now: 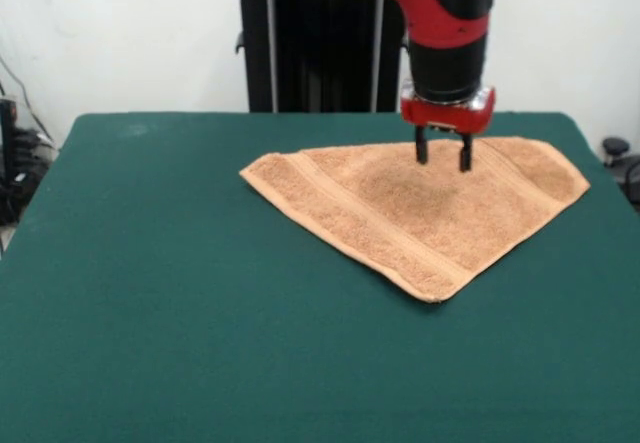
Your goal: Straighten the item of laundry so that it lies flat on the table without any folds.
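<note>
Green cloth covers the table (200, 343), and its near part is bare. Further back, right of the middle, lies the towel (400, 218), folded into a triangle with 1 corner pointing toward the near edge and the long folded edge on the far side. A woven band runs along its left side. Above the far part of the towel hangs the gripper (443, 155), its 2 black fingers (422, 147) apart and holding nothing.
</note>
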{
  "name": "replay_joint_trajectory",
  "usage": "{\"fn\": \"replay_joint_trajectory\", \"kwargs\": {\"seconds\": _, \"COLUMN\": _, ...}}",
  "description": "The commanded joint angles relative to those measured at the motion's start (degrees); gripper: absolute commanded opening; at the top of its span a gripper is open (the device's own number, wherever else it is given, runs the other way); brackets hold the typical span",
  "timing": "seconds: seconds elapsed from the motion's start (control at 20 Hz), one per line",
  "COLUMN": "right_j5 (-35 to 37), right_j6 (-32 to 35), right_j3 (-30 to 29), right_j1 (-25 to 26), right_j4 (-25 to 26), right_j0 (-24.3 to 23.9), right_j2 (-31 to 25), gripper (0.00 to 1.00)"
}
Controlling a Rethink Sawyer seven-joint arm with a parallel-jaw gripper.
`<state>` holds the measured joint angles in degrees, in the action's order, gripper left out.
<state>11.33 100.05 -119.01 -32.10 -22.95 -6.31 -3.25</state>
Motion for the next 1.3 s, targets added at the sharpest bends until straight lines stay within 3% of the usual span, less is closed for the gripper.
{"fn": "replay_joint_trajectory", "kwargs": {"seconds": 0.05, "right_j5": 1.4, "right_j6": 10.0, "right_j3": 7.5, "right_j1": 2.6, "right_j4": -0.8, "right_j0": 2.2, "right_j2": 1.5, "gripper": 1.00}}
{"fn": "replay_joint_trajectory", "kwargs": {"seconds": 0.25, "right_j5": 0.7, "right_j6": 8.8, "right_j3": 12.5, "right_j1": 4.4, "right_j4": -0.7, "right_j0": 2.6, "right_j2": 2.7, "gripper": 1.00}}
{"fn": "replay_joint_trajectory", "kwargs": {"seconds": 0.5, "right_j5": -6.4, "right_j6": 9.1, "right_j3": 18.8, "right_j1": 10.8, "right_j4": -1.1, "right_j0": 3.0, "right_j2": 3.6, "gripper": 1.00}}
{"fn": "replay_joint_trajectory", "kwargs": {"seconds": 0.7, "right_j5": -9.5, "right_j6": 10.2, "right_j3": 23.3, "right_j1": 13.0, "right_j4": -2.1, "right_j0": 5.6, "right_j2": 7.2, "gripper": 1.00}}
{"fn": "replay_joint_trajectory", "kwargs": {"seconds": 0.9, "right_j5": -8.0, "right_j6": 10.2, "right_j3": 27.2, "right_j1": 16.0, "right_j4": -3.1, "right_j0": 7.0, "right_j2": 10.0, "gripper": 1.00}}
{"fn": "replay_joint_trajectory", "kwargs": {"seconds": 1.15, "right_j5": -6.6, "right_j6": 9.2, "right_j3": 29.5, "right_j1": 18.2, "right_j4": -1.8, "right_j0": 4.9, "right_j2": 7.5, "gripper": 1.00}}
{"fn": "replay_joint_trajectory", "kwargs": {"seconds": 1.3, "right_j5": -2.0, "right_j6": 7.6, "right_j3": 30.5, "right_j1": 18.6, "right_j4": -1.0, "right_j0": 3.8, "right_j2": 6.2, "gripper": 1.00}}
